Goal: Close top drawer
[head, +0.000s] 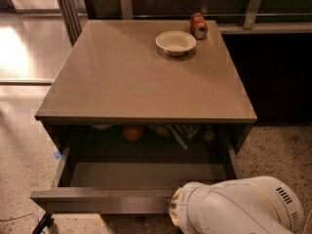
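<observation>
Grey top drawer (pixel 105 200) (open), front rt at fingers (pixel 176 211).

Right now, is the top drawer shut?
No, the top drawer stands pulled out, with the claw against its front, right of centre.

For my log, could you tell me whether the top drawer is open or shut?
Open: the top drawer is pulled well out, its floor visible; the gripper is at its front.

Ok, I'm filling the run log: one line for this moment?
top drawer: open | gripper: at drawer front, right of centre
</observation>
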